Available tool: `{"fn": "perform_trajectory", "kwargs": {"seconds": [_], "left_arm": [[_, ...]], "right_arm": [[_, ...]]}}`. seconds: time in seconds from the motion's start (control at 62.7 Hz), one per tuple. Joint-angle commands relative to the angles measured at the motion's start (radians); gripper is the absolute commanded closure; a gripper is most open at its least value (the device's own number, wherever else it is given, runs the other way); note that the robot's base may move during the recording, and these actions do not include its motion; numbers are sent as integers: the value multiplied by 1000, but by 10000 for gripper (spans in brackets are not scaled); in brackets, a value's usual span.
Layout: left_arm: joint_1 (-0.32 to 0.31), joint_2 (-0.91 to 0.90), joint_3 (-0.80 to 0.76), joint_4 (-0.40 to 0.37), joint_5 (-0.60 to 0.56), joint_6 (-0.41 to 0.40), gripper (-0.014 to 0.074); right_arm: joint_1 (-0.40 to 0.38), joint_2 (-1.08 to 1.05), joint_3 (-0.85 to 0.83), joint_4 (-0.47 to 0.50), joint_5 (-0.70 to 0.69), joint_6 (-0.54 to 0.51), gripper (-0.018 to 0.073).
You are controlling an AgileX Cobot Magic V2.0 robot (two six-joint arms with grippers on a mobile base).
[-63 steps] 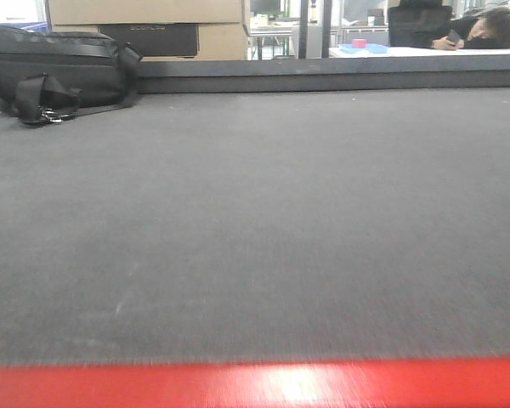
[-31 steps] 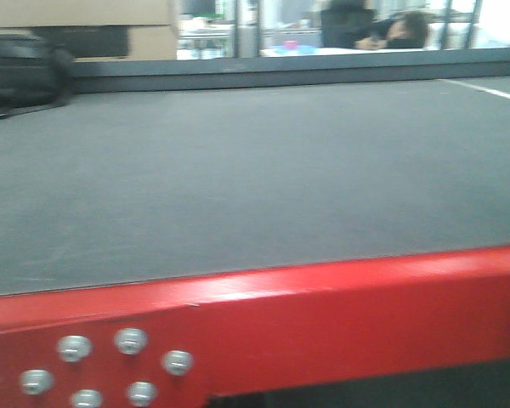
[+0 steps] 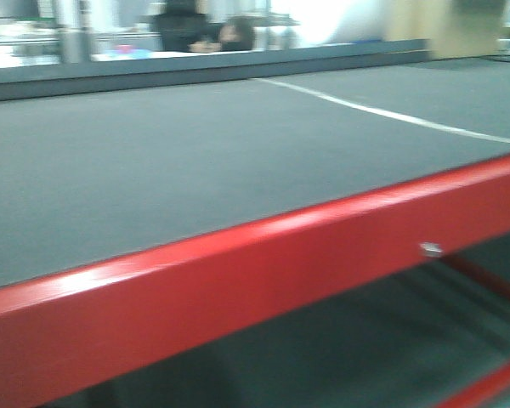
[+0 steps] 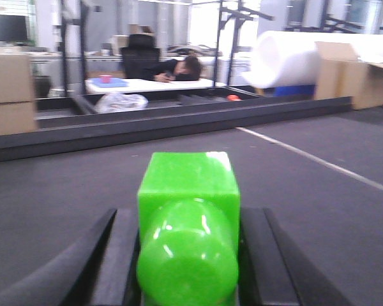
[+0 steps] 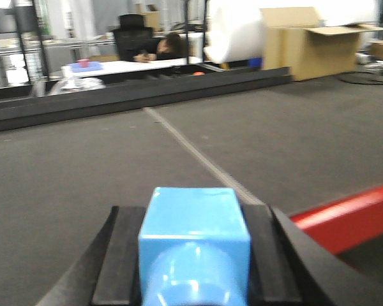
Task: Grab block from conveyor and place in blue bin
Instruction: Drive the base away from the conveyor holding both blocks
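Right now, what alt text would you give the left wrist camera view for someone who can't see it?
A bright green plastic cube with a rounded front sits between two black fingers, over the dark grey woven conveyor surface. Beyond its raised rim, a person slumps at a white desk.

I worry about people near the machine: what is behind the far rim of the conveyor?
A person slumps over a white table behind the rim; a cardboard box stands further right. The rim covers whatever lies lower.
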Motion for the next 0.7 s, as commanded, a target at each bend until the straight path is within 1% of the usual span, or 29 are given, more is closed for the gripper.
{"fn": "perform_trajectory", "kwargs": {"seconds": [0.0, 0.686], "left_arm": [[-7, -4, 1, -5, -18, -5, 708], [-7, -4, 1, -5, -18, -5, 708]], "right_arm": [[-4, -4, -3, -3, -30, 0, 721], [-4, -4, -3, -3, -30, 0, 721]]}}
